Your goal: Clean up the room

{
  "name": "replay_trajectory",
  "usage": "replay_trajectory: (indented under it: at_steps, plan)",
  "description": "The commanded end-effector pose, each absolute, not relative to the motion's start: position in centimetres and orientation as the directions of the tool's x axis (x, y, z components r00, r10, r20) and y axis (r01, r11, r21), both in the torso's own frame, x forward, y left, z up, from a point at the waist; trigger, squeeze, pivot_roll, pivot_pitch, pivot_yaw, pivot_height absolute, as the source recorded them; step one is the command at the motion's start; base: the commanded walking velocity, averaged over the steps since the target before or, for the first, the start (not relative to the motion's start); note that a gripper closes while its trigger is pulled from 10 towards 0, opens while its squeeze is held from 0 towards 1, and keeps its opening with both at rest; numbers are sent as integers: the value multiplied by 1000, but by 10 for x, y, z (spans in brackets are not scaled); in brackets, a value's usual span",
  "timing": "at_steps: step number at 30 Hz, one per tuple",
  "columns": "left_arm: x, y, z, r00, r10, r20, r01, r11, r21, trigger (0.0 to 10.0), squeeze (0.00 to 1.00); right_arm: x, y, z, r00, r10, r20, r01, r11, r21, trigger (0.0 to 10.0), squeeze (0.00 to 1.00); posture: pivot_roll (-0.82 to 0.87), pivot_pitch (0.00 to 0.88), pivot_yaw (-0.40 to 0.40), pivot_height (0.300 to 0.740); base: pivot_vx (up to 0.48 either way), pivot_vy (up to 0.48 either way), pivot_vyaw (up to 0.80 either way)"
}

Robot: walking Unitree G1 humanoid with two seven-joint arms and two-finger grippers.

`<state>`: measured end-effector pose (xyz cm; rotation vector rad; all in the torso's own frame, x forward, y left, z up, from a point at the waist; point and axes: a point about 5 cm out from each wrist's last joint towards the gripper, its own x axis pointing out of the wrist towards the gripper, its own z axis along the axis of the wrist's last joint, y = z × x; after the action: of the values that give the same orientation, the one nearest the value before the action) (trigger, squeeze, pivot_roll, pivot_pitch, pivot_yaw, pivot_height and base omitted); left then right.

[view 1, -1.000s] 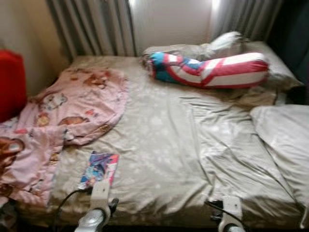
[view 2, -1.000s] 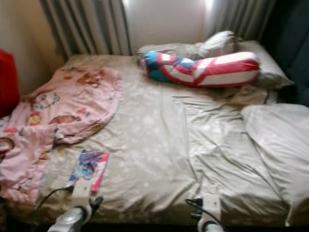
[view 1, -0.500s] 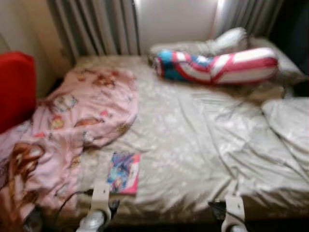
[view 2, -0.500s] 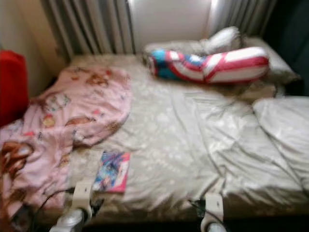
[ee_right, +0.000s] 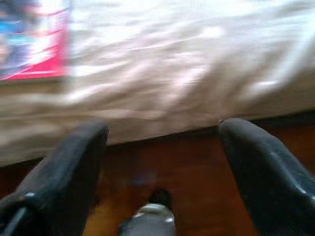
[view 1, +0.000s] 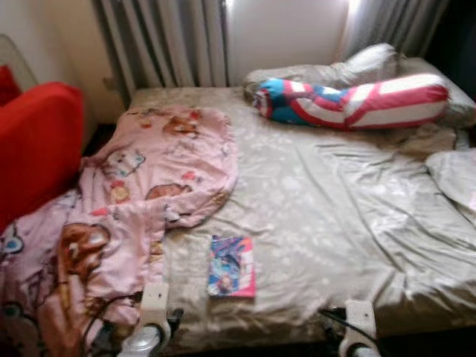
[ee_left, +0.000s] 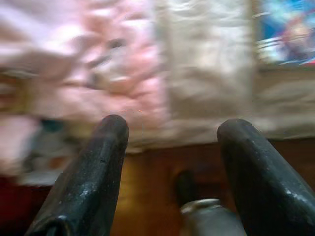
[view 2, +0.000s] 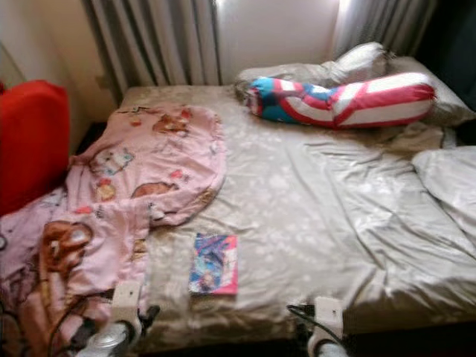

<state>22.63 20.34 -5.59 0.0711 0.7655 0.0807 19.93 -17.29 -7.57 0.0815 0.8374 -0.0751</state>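
Note:
A colourful book [view 1: 231, 266] lies flat on the beige bed sheet [view 1: 335, 216] near the bed's front edge. A pink cartoon-print blanket [view 1: 141, 201] is crumpled over the left side of the bed and hangs off its corner. A red, white and blue bolster [view 1: 357, 102] lies at the head of the bed. Both arms are held low at the bed's front edge. My left gripper [ee_left: 170, 132] is open over the bed's edge, with the pink blanket ahead of it. My right gripper [ee_right: 162, 135] is open too, with the book [ee_right: 32, 42] ahead of it to the left.
A red chair [view 1: 33, 152] stands close to the bed's left side. Grey curtains [view 1: 167, 41] hang behind the bed. Pale pillows [view 1: 364, 63] rest behind the bolster, and a rumpled duvet [view 1: 457, 175] lies at the right. Brown wooden floor [ee_right: 162, 167] runs under the bed's edge.
The camera has swung left: the bed has shifted right in view and more of the red chair and the pink blanket shows. The things on the bed have stayed in place.

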Motion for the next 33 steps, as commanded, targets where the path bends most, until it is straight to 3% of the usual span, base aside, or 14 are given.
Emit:
replay_trajectory:
  at_steps: [1,30,33]
  plan:
    - [227,198,-57,716,88,-693,-42,996,83,10000,0,197,-183,-76,662,-58,-747,105,994,16,10000,0,-98,0,7,740,0,0,0]
    - [232,194,-53,739,68,-670,-39,998,58,10000,0,199,-181,-75,674,-38,-738,85,996,26,10000,0,-98,5,6,740,0,0,0]
    - [233,194,-53,741,65,-669,-40,998,53,10000,0,200,-179,-74,681,-20,-732,60,998,29,10000,0,-98,7,5,740,0,0,800]
